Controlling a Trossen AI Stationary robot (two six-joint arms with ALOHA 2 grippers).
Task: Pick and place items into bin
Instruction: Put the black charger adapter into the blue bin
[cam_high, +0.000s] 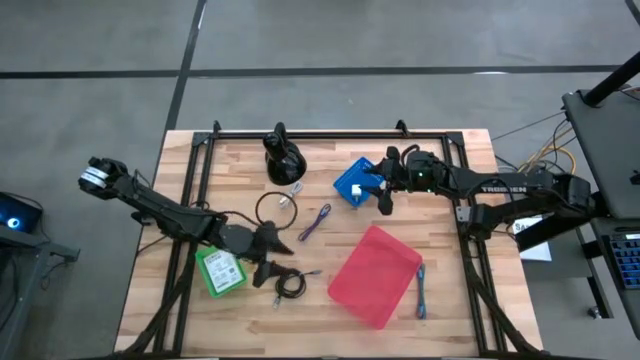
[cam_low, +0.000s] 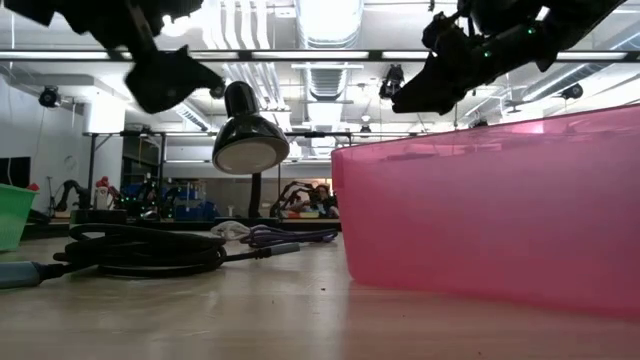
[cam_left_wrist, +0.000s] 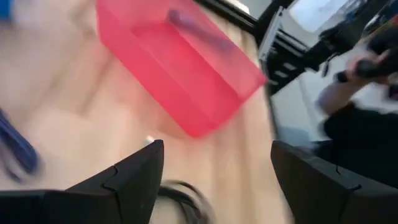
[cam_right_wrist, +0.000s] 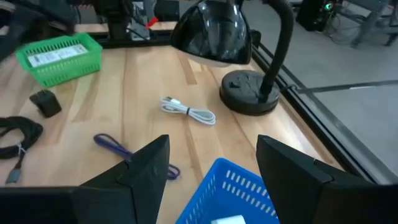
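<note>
Left claw (cam_high: 272, 254) released, above black coiled cable (cam_high: 289, 286). Right claw (cam_high: 384, 190) released, over blue basket (cam_high: 356, 183), 12 o'clock from red bin (cam_high: 375, 276).

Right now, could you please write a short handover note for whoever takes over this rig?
Left gripper: open, empty, between the green basket and the black coiled cable.
Right gripper: open, empty, over the blue basket, which holds a white item.
Red plastic bin: looks empty.
Left to do: black cable, purple cable, white cable, blue cable beside the bin.
</note>
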